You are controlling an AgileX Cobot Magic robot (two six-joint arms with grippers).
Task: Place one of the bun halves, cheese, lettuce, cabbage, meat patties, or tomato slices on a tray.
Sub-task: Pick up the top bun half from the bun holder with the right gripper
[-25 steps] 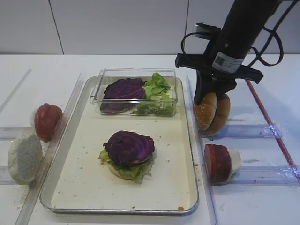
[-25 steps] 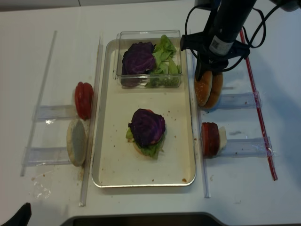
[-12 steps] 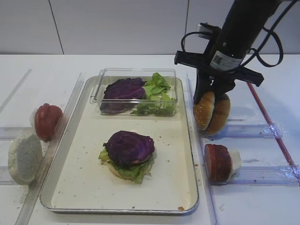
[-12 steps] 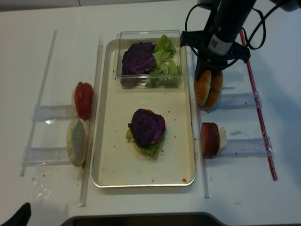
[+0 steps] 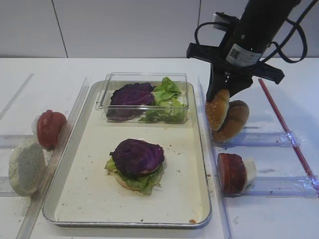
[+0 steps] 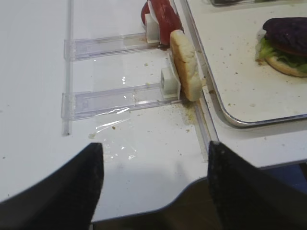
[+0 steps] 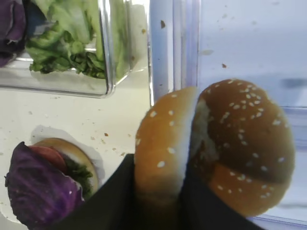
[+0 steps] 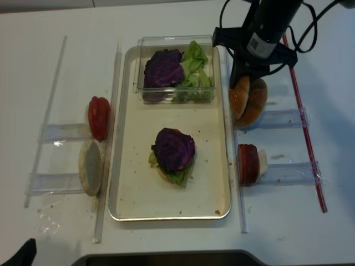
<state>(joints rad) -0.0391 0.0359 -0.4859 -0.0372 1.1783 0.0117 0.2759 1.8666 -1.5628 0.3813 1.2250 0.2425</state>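
My right gripper is shut on a sesame bun half, held on edge just right of the tray. A second bun half leans against it on a clear rack. On the tray lies a stack with cabbage on top and lettuce under it. Tomato slices stand left of the tray and meat patties to its right. In the left wrist view my left gripper is open over the table's front edge, with nothing between its fingers.
A clear plastic box with purple and green leaves sits at the tray's far end. A white floury disc stands in the left rack. A pale slice leans behind the patties. Clear rails run along both sides of the tray.
My right gripper has risen a little with the bun half in it. The second bun half has tipped to the right and now leans lower.
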